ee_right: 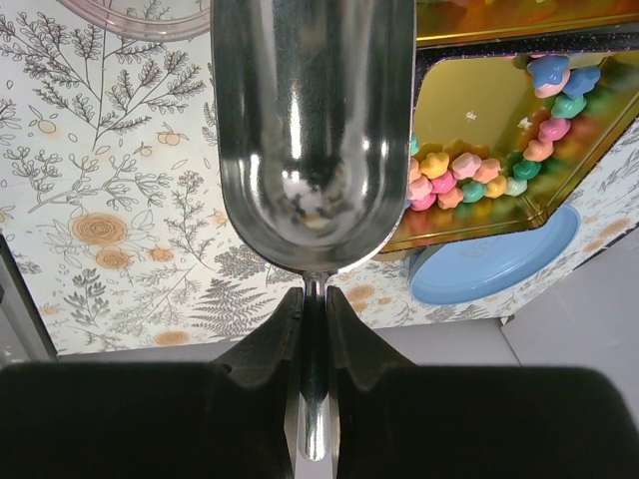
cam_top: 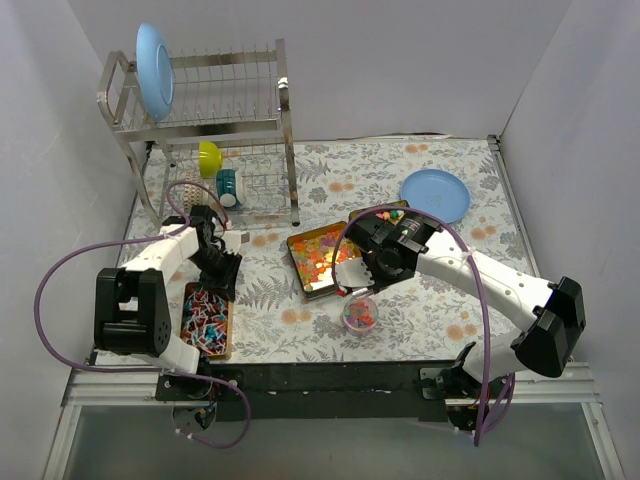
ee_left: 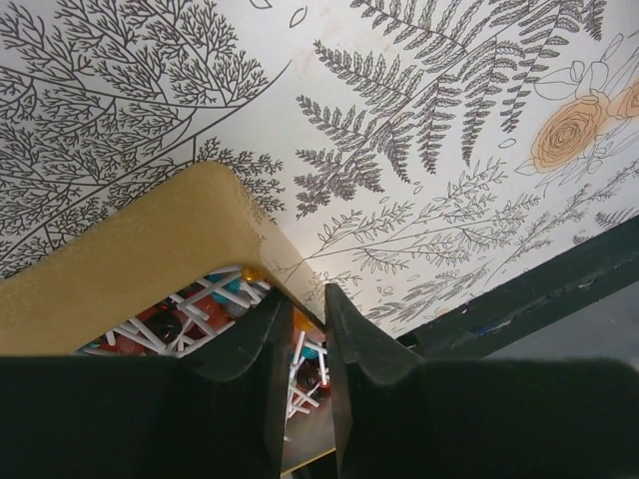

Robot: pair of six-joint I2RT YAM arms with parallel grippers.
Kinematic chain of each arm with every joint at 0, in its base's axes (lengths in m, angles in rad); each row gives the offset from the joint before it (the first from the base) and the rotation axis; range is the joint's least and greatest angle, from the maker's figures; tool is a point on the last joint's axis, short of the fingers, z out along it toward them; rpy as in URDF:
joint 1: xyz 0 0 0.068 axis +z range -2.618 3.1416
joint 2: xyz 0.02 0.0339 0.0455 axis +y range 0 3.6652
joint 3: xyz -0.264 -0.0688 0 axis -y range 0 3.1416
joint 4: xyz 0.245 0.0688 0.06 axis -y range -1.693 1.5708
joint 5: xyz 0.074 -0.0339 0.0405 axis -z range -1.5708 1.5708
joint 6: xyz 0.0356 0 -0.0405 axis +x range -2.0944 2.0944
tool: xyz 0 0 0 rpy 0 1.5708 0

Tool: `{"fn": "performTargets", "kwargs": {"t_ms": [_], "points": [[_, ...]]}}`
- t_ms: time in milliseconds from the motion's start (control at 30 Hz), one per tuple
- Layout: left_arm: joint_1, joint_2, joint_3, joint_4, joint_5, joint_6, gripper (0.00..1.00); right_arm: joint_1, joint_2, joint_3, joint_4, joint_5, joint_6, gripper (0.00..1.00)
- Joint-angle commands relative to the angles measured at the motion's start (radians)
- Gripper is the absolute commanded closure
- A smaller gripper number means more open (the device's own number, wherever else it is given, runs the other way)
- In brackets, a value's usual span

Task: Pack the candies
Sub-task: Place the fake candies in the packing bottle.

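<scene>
The candies are small bright lumps lying in an open gold tin at mid-table; more show in the right wrist view. A small clear cup nearer me holds some too. My right gripper is shut on the handle of a metal scoop, whose bowl looks empty. It hovers between the tin's near edge and the cup. My left gripper sits at the far end of a second tin filled with lollipops, its jaws closed down on that tin's rim by a corner.
A blue plate lies at the back right. A dish rack at the back left carries another blue plate, a yellow bowl and a teal mug. The lollipop tin rests near the table's front left edge.
</scene>
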Motion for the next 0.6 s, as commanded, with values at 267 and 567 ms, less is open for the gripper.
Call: {"fn": "performTargets", "kwargs": {"t_ms": [267, 567], "points": [[0.000, 0.014, 0.038, 0.050, -0.026, 0.131, 1.00, -0.024, -0.024, -0.021, 0.050, 0.021, 0.023, 0.99], [-0.034, -0.019, -0.007, 0.076, 0.094, 0.335, 1.00, -0.122, -0.004, 0.071, 0.125, -0.046, 0.074, 0.99]]}}
